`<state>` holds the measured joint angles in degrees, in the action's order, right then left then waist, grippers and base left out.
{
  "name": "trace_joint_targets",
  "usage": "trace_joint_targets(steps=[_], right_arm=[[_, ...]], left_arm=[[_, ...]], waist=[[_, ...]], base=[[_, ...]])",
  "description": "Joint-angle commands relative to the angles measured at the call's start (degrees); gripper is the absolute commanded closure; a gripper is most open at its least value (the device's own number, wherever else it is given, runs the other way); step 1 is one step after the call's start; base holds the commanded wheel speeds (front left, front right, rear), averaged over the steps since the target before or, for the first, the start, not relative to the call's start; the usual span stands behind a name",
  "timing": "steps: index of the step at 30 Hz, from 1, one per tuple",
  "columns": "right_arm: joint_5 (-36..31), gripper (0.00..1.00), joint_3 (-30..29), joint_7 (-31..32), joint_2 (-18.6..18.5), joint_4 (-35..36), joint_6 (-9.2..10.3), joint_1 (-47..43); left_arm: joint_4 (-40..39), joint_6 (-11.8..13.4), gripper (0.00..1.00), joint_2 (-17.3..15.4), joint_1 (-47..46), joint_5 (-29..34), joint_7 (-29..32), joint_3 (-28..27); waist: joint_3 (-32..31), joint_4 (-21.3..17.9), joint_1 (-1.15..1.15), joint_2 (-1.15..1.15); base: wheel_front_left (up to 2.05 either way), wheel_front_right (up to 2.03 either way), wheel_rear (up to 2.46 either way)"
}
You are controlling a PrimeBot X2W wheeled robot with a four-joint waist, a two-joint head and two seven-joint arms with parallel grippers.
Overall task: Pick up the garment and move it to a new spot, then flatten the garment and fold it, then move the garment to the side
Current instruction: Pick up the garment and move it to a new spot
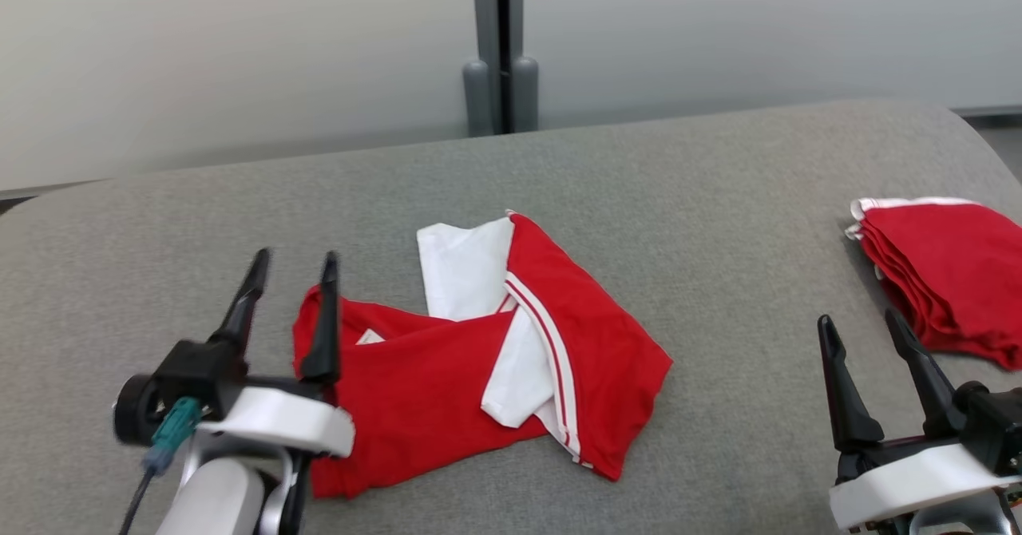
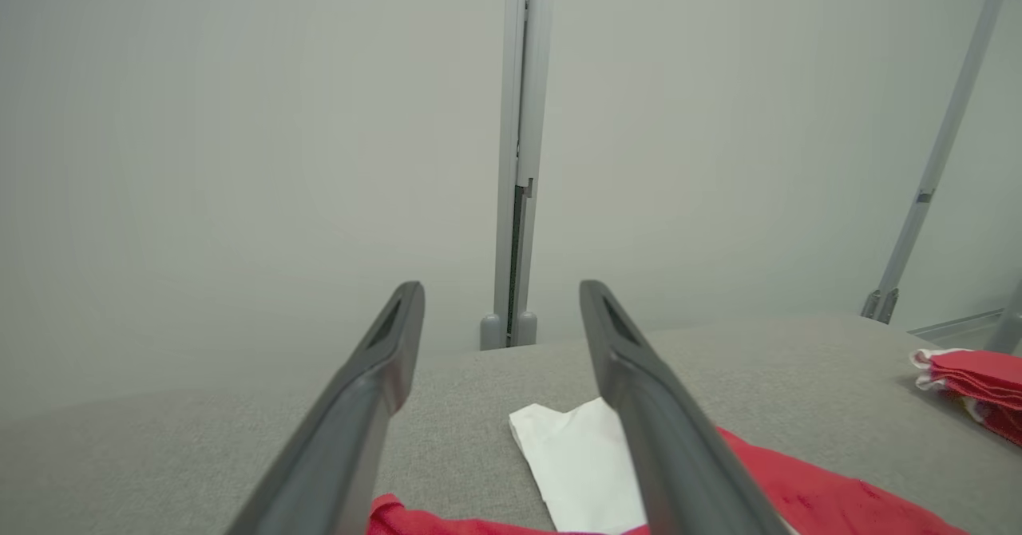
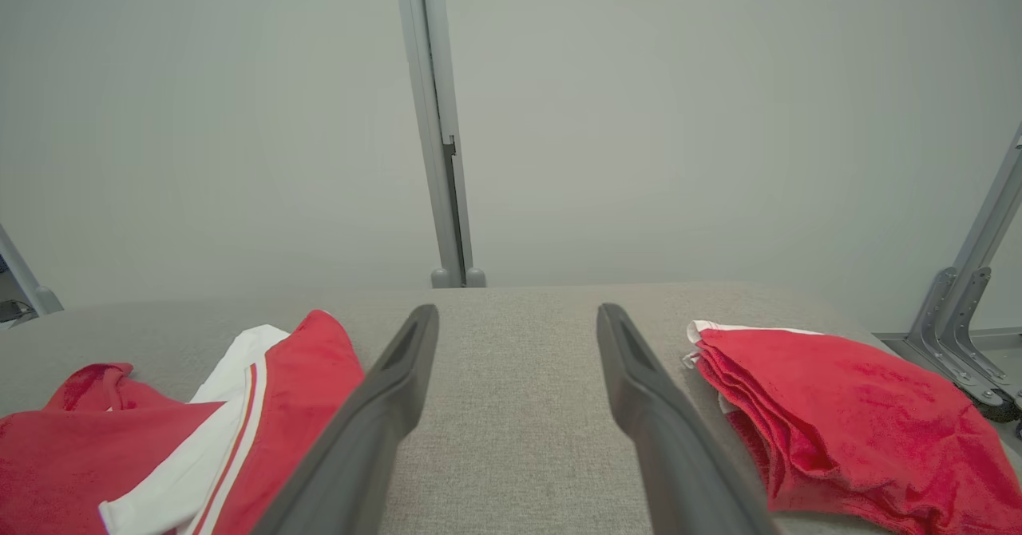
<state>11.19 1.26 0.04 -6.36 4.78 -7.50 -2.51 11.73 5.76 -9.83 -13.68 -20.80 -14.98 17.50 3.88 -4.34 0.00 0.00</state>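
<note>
Padded surface (image 1: 718, 200): grey fabric, wide, with a rounded far edge, in front of a pale wall with a grey post.
Garment (image 1: 415, 391): a red top with white parts, rumpled and partly folded over itself, lying near the middle of the surface, a little to the left.
Garment's long axis: roughly left to right across the surface. The left end is nearest the robot. A red panel with 2 white stripes slants from the far middle to the near right.
Garment's white piece: a flat white flap points toward the far edge, seen between the fingers in the left wrist view (image 2: 579, 459).
Garment and left gripper: its left edge lies under the gripper's right finger in the head view; whether they touch, I cannot tell.
Garment and right gripper: well off to that gripper's left (image 3: 303, 375).
Folded stack (image 1: 950, 271): red garments with white trim, at the right edge.
Left gripper (image 1: 295, 257): fingers spread apart, nothing between them.
Right gripper (image 1: 858, 319): fingers spread, empty, above bare surface beside the stack.
</note>
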Motion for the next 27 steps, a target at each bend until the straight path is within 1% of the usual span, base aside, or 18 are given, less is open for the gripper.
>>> trace_joint_targets(steps=[1, 5, 8, 11, 16, 22, 27], right_arm=[[0.11, 0.00, 0.34, 0.49, -0.62, 0.38, 0.02, -0.77], [0.15, 0.00, 0.17, 1.18, -0.83, 0.62, 0.02, -1.73], [0.63, 0.00, 0.29, 2.19, -0.99, 0.81, 0.02, -2.62], [0.89, 0.00, 0.16, 2.85, -1.18, 0.96, 0.02, -3.61], [1.06, 0.00, -0.27, 3.69, -1.44, 1.01, 0.02, -5.54], [1.12, 0.00, 0.19, 4.94, -1.46, 1.37, 0.02, -6.77], [1.24, 0.00, 0.48, 5.22, -1.44, 1.62, 0.02, -6.94]], left_arm=[[-0.88, 0.60, 0.00, -1.00, 1.96, -0.35, -0.21, -1.40], [-2.41, 1.41, 0.00, -3.03, 6.47, -1.19, -0.16, -4.20], [-3.73, 0.81, 0.00, -4.60, 10.48, -2.33, 0.06, -5.39], [-5.31, 0.36, 0.00, -5.37, 12.88, -2.65, 0.80, -4.91], [-8.01, 0.99, 0.00, -5.98, 15.86, -2.37, 2.52, -3.99], [-9.81, 2.36, 0.00, -6.13, 18.48, -2.44, 3.45, -3.82], [-10.76, 2.96, 0.00, -6.31, 20.10, -2.34, 4.19, -3.40]], waist=[[-2.25, 2.31, 0.00, 0.00], [-3.89, 4.04, 0.00, 0.00], [-4.76, 4.95, 0.00, 0.00], [-5.35, 5.27, 0.00, 0.00], [-6.69, 5.05, 0.00, 0.00], [-7.87, 4.18, 0.00, 0.00], [-8.63, 3.69, 0.00, 0.00]], base=[[0.00, 0.00, 0.00], [0.00, 0.00, 0.00], [0.00, 0.00, 0.00], [0.00, 0.00, 0.00], [0.00, 0.00, 0.00], [0.00, 0.00, 0.00], [0.00, 0.00, 0.00]])
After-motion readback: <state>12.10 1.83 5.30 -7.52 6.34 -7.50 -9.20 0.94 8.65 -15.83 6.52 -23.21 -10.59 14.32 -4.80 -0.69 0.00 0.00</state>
